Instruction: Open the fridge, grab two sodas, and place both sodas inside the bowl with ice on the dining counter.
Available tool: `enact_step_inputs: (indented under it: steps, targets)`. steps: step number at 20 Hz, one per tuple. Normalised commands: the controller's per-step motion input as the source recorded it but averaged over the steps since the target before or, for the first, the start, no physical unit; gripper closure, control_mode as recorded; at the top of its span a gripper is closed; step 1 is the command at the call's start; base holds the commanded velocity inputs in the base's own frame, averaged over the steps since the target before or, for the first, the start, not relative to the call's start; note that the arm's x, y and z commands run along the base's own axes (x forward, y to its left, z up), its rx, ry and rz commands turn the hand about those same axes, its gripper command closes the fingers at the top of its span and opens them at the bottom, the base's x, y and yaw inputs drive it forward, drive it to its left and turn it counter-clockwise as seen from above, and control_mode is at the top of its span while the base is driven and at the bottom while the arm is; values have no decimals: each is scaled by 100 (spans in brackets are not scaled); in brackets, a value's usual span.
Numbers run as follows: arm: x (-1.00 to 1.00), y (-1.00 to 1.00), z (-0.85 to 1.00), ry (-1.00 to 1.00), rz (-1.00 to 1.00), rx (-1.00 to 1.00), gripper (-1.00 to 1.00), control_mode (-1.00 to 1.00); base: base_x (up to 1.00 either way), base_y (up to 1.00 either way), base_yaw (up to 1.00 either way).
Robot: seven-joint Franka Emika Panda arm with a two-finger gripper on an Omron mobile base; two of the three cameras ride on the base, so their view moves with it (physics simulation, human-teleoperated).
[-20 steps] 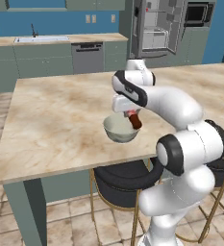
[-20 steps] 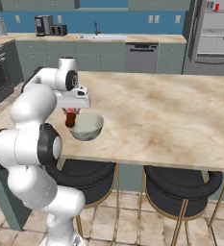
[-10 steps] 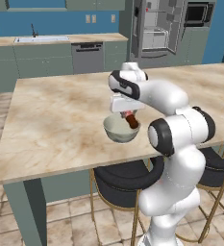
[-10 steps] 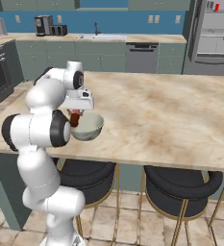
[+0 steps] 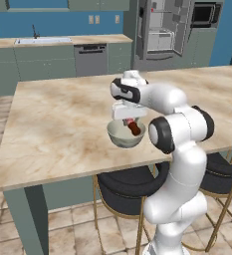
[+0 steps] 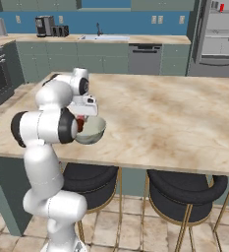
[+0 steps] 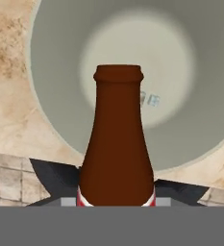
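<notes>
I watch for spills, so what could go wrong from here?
The gripper holds the brown bottle tilted over the bowl; let go like this, it may tip out over the rim. The bowl sits near the counter edge, so a nudge could slide it off.

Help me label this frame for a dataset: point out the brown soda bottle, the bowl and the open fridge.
brown soda bottle (image 7: 117, 144): hand view, middle of its body.
bowl (image 5: 118, 136): left base view, outer wall at the near left.
fridge (image 5: 162, 42): left base view, pale shelves inside the open doors.
</notes>
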Motion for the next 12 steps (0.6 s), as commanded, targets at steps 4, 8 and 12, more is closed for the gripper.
enact_step_inputs:
  steps: [4, 8, 12]
  targets:
    - [23, 0, -29, 0, 0, 0, 100, -100, 0, 0, 0]
    - [28, 0, -16, 0, 0, 0, 100, -100, 0, 0, 0]
    - [31, 0, -17, 0, 0, 0, 100, -100, 0, 0, 0]
